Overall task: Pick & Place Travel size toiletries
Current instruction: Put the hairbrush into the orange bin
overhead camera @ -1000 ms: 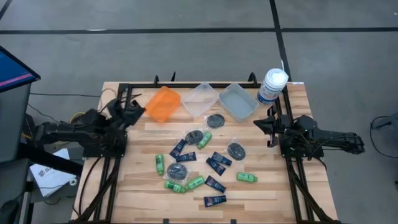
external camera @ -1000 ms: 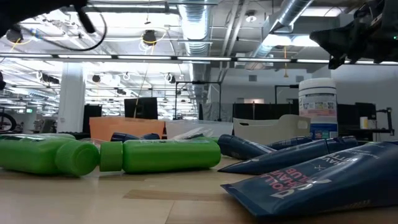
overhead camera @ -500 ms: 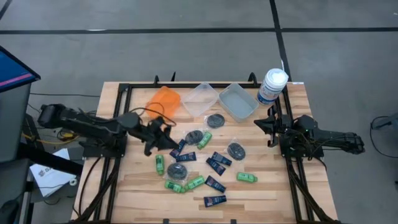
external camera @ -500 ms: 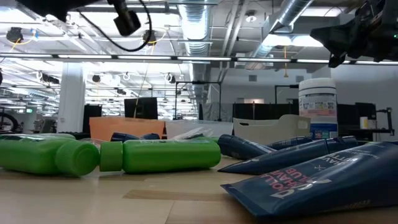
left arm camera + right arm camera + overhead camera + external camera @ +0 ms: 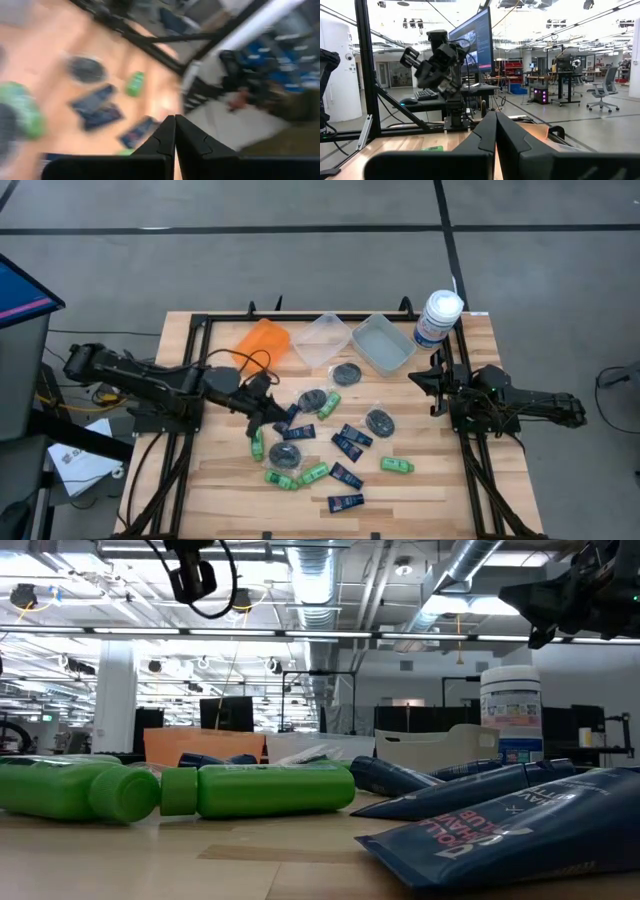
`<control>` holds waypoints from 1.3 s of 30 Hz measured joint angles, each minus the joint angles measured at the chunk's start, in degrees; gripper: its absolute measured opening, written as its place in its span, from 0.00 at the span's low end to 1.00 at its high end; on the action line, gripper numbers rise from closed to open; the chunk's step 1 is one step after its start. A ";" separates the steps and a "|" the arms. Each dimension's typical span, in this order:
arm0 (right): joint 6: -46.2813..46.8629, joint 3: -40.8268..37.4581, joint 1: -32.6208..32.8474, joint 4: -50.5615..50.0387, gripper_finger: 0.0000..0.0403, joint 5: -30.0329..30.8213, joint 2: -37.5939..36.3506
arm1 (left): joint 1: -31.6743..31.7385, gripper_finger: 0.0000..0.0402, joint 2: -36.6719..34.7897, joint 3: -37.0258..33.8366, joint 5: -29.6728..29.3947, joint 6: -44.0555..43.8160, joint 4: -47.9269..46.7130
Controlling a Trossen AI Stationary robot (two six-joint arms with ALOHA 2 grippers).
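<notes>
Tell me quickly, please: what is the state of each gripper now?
Left gripper: closed, holding nothing, above the scattered toiletries.
Right gripper: closed, holding nothing, at the table's right edge.

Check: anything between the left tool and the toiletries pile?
Nothing visible. The left tool, shut, sits at the pile's left edge, beside a navy tube and above a green mini bottle. The orange bin lies behind it. The right tool waits at the table's right edge.
</notes>
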 joint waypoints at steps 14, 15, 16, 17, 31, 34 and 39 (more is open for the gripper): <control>-0.11 0.00 0.04 -0.02 0.00 0.01 0.00 | 7.28 0.13 0.50 0.50 -14.36 11.69 -10.55; -0.11 0.00 0.04 -0.02 0.00 0.00 0.01 | 8.04 0.16 0.50 0.50 -13.83 12.52 -10.39; -0.10 0.00 0.04 -0.02 0.00 0.00 0.00 | 8.76 0.20 0.50 0.50 -12.86 13.37 -10.11; -0.10 0.00 0.04 -0.02 0.00 0.00 0.00 | 9.47 0.24 0.50 0.50 -11.86 14.46 -9.92; 0.07 0.00 0.00 -1.95 0.00 0.02 0.02 | 18.16 0.57 10.31 0.46 -5.83 18.67 -1.05; 0.57 0.00 0.00 -2.73 0.00 0.01 0.02 | 19.06 0.55 13.70 0.44 -5.27 18.74 -0.49; 1.36 0.00 -0.02 -3.30 0.00 0.11 0.02 | 19.50 0.53 18.11 0.44 -4.06 20.31 4.11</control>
